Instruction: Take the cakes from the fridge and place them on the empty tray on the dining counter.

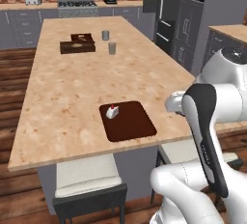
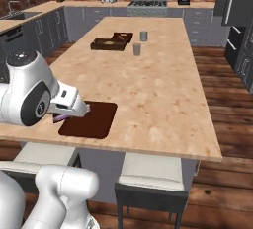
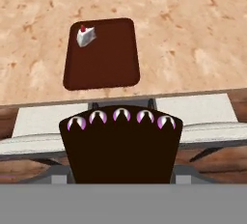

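Note:
The tray (image 1: 132, 124) (image 2: 96, 119) (image 3: 108, 61), flat and reddish-brown, lies near the front edge of the dining counter (image 1: 72, 88) (image 2: 158, 85). A white cake with a red berry (image 1: 112, 112) (image 3: 86, 36) sits at the tray's far left corner. My gripper (image 2: 66, 113) hangs just off the counter's near edge, beside the tray, shut on the dark chocolate cake (image 3: 120, 146) (image 2: 60, 117). That wedge, topped with pink-white dollops, hides the fingertips in the hand view. The fridge (image 1: 166, 10) (image 2: 237, 20) stands at the back right.
A thicker brown box-like tray (image 1: 77, 47) (image 2: 107, 44) and two grey glasses (image 1: 112, 48) (image 1: 105, 35) stand at the counter's far end. White-cushioned stools (image 1: 87, 177) (image 2: 153, 173) sit under the near edge, below the gripper. Grey cabinets line the back wall.

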{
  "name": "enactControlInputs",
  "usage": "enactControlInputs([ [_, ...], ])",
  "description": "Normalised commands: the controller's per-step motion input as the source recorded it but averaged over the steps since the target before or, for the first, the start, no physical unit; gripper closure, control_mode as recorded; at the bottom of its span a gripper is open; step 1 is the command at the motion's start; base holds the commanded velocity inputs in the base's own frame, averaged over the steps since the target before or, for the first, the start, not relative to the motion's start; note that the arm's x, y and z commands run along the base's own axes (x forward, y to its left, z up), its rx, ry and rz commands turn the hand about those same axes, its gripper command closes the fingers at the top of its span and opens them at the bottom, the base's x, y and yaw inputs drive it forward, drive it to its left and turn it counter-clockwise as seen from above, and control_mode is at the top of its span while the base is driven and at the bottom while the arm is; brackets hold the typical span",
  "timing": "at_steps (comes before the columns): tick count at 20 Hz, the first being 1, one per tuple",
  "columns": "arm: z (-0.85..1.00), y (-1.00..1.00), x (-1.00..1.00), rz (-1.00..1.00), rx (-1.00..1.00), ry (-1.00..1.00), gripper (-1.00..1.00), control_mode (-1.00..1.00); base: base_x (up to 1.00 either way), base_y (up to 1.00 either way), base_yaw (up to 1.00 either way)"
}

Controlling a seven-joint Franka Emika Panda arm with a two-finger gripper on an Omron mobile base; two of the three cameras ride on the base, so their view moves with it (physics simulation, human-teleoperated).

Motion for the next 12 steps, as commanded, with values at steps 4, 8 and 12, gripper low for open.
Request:
enactControlInputs([
  [4, -0.65, 0.49, 0.78, 0.13, -0.02, 0.04, 1.0, -1.0, 0.0, 0.0, 0.0],
  [8, -0.79, 0.34, 0.91, 0.09, -0.05, 0.01, 1.0, -1.0, 0.0, 0.0, 0.0],
  [12, -0.64, 0.01, 0.9, 0.04, -0.02, 0.0, 1.0, -1.0, 0.0, 0.0, 0.0],
])
